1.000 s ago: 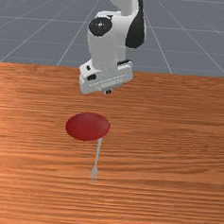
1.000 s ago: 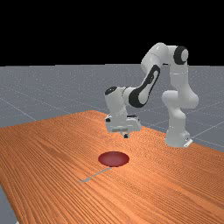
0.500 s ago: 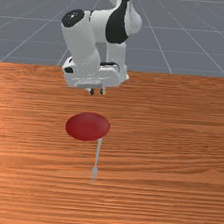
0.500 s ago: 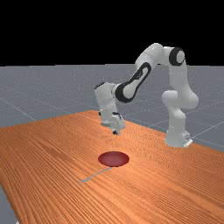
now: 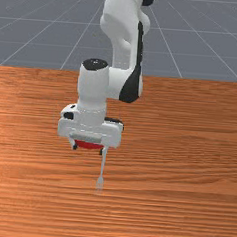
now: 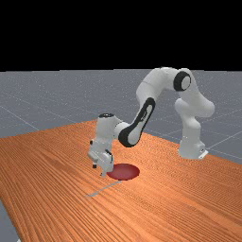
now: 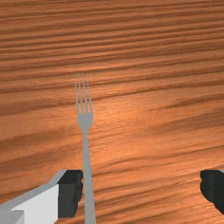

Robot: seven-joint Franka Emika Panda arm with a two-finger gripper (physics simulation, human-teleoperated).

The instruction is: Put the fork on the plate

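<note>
The tool [image 5: 88,149] hung above the table [image 6: 47,165], fingers [image 7: 71,192] wide apart. In the wrist view, the fork [image 7: 85,122] ran close by one finger, with ample room toward the other; the plate's [image 6: 124,171] edge lay near, toward the far view's right.

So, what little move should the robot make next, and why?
Probably a small slide of the gripper toward the front view's right, to centre it over the fork. The fingers are wide open, but in the wrist view the handle runs close beside one finger, far from the other.
</note>
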